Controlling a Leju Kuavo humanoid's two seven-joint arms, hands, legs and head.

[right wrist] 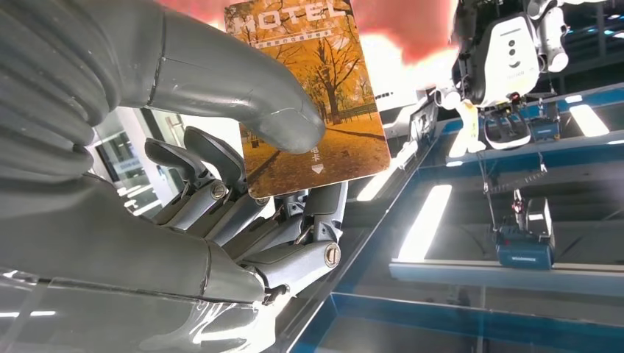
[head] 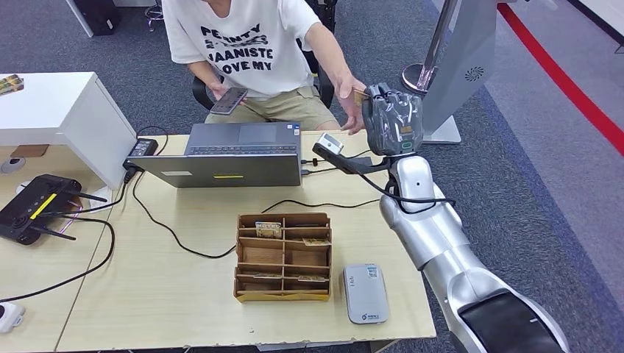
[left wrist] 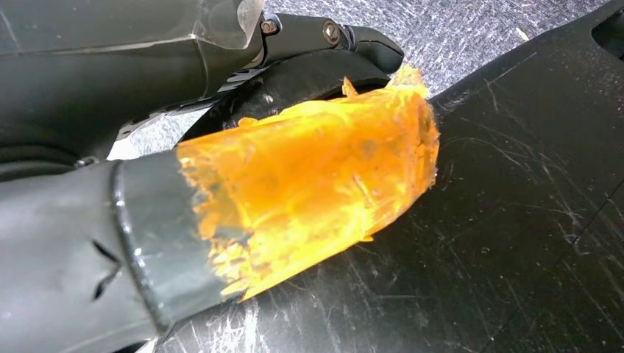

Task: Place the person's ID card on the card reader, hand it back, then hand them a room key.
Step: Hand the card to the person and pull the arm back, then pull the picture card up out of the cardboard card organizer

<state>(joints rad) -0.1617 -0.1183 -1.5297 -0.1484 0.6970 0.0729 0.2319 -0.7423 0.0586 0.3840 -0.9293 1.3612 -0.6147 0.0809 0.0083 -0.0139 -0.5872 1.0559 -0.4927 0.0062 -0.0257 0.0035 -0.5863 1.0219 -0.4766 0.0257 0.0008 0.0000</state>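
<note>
Handover of room key (right wrist: 313, 88), last step by my judgement: right hand (head: 394, 118) raised at two o'clock beyond the table (head: 184, 294), thumb and fingers (right wrist: 228, 198) pinching the card, person's hand (head: 347, 92) touching; next calls for letting go; left hand's state cannot be told.

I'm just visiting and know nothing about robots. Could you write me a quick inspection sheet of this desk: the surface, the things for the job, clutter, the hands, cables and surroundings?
Surface: pale wooden table, beside a white cabinet.
Job's things: room key card printed "HOTEL", pinched in the right hand; card reader near the front edge; wooden card rack holding more cards.
Clutter: laptop, black controller, small white device.
Hands: right hand raised toward the person's hand; left hand's state cannot be told.
Cables: black cable trailing across the table.
Surroundings: seated person holding a phone; grey carpet.
</note>
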